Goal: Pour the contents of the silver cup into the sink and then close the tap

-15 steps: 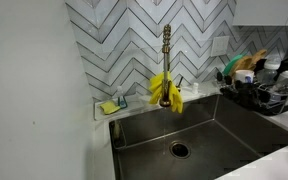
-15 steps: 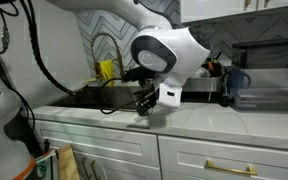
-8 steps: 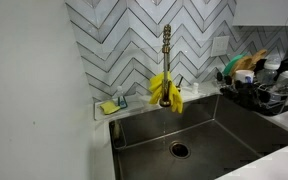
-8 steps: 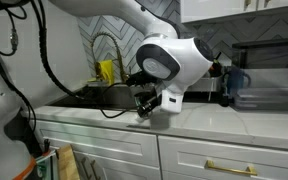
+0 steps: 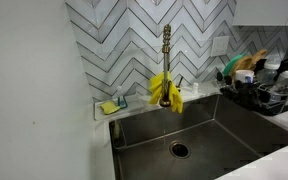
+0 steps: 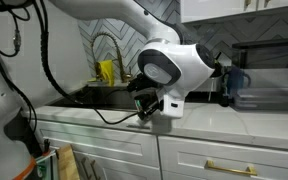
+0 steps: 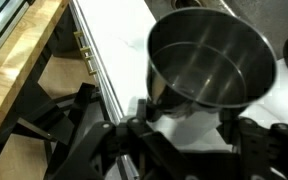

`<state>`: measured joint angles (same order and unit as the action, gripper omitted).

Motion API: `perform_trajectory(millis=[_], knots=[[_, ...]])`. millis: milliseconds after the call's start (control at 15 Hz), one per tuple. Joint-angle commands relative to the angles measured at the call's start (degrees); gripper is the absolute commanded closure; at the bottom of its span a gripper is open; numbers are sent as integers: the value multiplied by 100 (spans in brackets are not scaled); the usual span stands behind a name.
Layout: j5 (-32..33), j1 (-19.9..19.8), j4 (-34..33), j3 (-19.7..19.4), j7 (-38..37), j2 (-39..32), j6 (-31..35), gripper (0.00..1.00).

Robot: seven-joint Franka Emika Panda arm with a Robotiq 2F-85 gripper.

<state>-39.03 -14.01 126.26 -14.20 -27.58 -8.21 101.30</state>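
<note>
I have the gripper (image 6: 145, 104) clamped around the cup (image 7: 209, 60), just beside the sink (image 5: 224, 125); my fingers (image 7: 234, 125) hide the cup's base.

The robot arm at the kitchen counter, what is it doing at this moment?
The arm's gripper is down at the white counter, and the silver cup stands upright between its fingers. Whether it grips the cup firmly is not clear. The cup is not at the sink yet. No arm is near the tap, which has yellow rubber gloves hanging on it.
</note>
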Motion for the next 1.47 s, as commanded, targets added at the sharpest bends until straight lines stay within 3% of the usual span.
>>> perform_trajectory(millis=[0,600,667,867,1133,1400], knots=[[-166,-54,-59,-43,106,-151,-172,59],[-46,-88,-116,-109,-10,-261,-351,59],[-48,-97,-120,-122,3,-250,-356,9],[-19,-113,-139,-163,-12,-207,-301,0],[45,-105,-232,-199,-46,-174,-263,0],[1063,8,-402,-258,-577,258,-148,0]])
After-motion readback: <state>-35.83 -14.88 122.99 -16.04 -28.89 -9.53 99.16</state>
